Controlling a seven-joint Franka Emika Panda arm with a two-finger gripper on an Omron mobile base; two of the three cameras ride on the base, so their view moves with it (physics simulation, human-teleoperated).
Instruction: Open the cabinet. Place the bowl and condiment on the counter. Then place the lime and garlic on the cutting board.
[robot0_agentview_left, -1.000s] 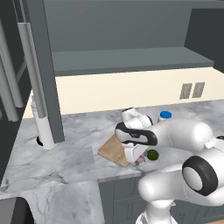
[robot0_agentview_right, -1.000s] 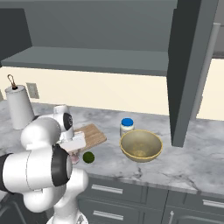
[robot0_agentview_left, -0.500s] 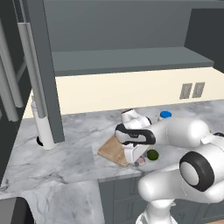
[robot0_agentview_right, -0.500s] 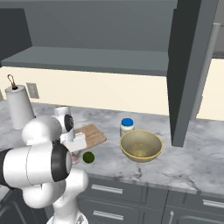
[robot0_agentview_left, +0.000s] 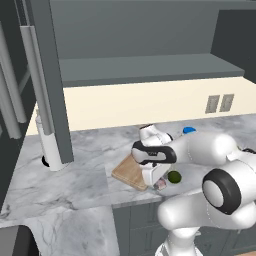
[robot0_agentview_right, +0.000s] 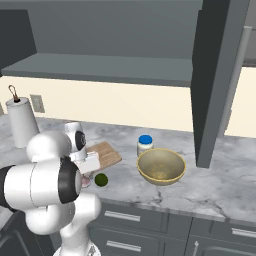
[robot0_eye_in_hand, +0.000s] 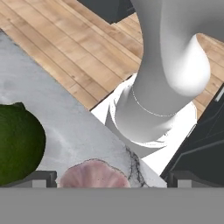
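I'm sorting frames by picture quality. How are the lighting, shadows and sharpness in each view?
Left base view: flat, even light, no glare, faint shadow beside the cutting board. Right base view: sharp, with a soft shadow under the bowl and the lime. Hand view: so close that the lime and garlic loom large and cropped; wood grain stays crisp.

Rendered kitchen: veined marble counter (robot0_agentview_right: 210, 187), dark grey cabinet (robot0_agentview_right: 217, 80) above, drawer fronts below, wall outlets (robot0_agentview_left: 219, 103), paper towel roll (robot0_agentview_right: 22, 122)

Lime (robot0_agentview_right: 101, 179) and garlic (robot0_eye_in_hand: 97, 175) lie on counter (robot0_agentview_right: 165, 192) beside board (robot0_agentview_right: 106, 153)
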